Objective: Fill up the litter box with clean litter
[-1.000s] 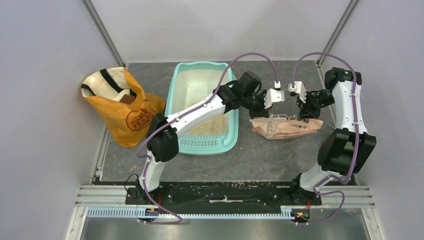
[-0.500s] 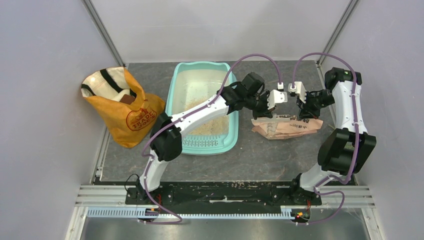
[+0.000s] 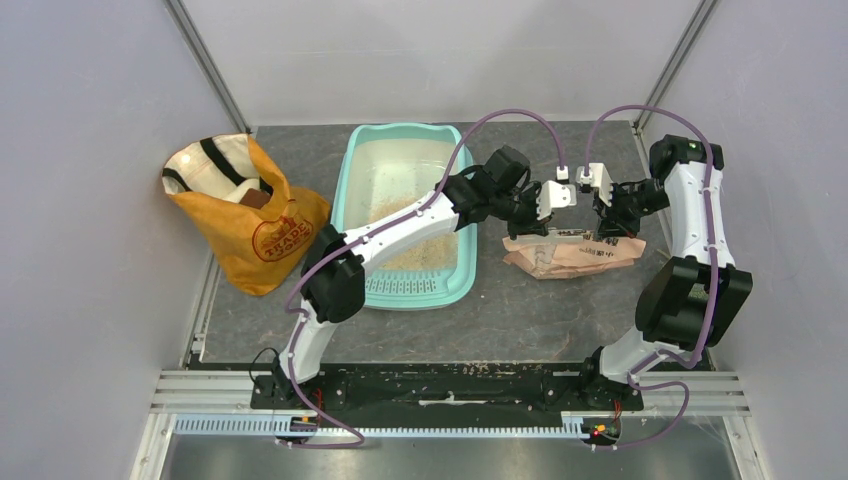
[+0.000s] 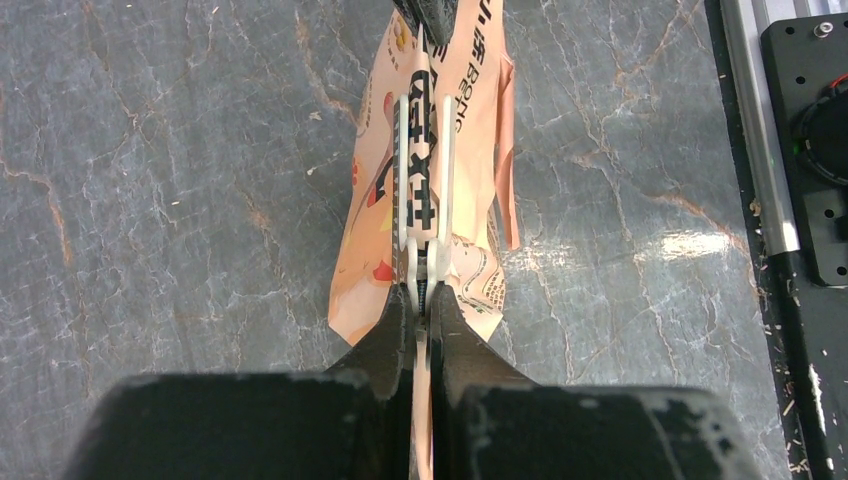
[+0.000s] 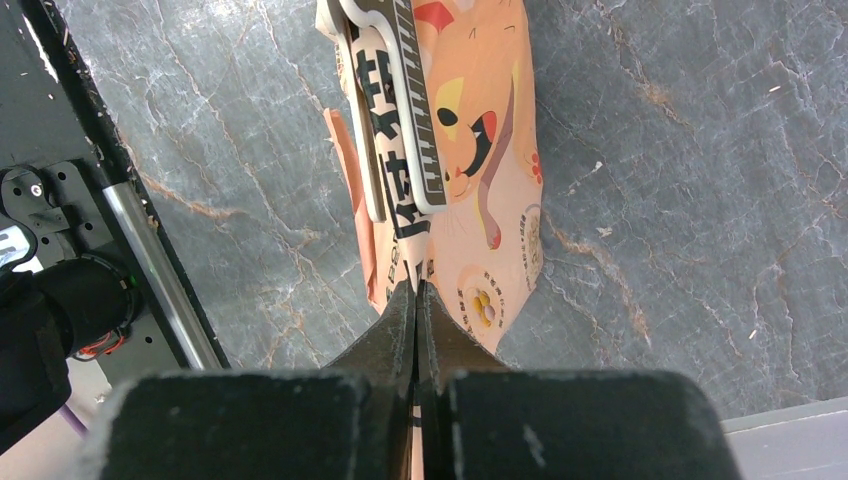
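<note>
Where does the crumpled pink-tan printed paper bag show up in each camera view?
Top external: the pink-tan paper bag lies right of centre, beside the mint-teal plastic litter box.
Left wrist: the bag fills the centre and reaches the top edge.
Right wrist: the bag sits in the centre, in the upper half.
Shared landmark: the grey marbled tabletop under it.

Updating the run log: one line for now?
left gripper: shut on white bag clip | right gripper: shut on paper bag | litter box: litter inside
</note>
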Tool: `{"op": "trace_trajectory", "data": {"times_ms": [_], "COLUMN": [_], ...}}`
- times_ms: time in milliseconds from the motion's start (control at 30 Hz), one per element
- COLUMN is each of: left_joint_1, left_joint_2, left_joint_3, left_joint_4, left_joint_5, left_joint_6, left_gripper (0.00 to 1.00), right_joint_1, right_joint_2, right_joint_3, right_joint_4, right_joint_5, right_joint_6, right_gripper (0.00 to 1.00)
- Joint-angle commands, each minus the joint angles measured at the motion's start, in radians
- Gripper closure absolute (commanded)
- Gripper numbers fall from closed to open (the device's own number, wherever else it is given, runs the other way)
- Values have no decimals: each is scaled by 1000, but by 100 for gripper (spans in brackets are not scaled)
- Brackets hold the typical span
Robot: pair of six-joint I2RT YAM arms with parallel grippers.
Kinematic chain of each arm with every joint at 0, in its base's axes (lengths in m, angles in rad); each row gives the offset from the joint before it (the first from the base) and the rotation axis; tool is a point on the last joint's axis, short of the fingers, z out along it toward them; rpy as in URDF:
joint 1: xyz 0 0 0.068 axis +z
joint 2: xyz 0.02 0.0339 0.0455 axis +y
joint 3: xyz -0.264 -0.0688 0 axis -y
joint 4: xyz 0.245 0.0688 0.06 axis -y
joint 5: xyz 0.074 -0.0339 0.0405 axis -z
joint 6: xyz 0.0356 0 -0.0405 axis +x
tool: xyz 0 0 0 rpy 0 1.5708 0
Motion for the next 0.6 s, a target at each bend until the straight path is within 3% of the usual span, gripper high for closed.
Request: {"op": "trace_trajectory", "data": {"times_ms": [0,567], "left_joint_1": [-12,-13], "left_joint_2": [28,49], "left_joint_3": [-27,-41], "left_joint_4": [42,43], "left_joint_5": [7,-6], "left_joint_6": [16,45], "left_gripper": [98,98], "right_joint_1": [-1,-1], "right_joint_2": [-32,-35], "right_joint_3": [17,19], "right_joint_4": [-48,-57], "right_joint_5": [-74,-85], "right_joint_6": [-15,-21], "right_gripper": [100,100]}}
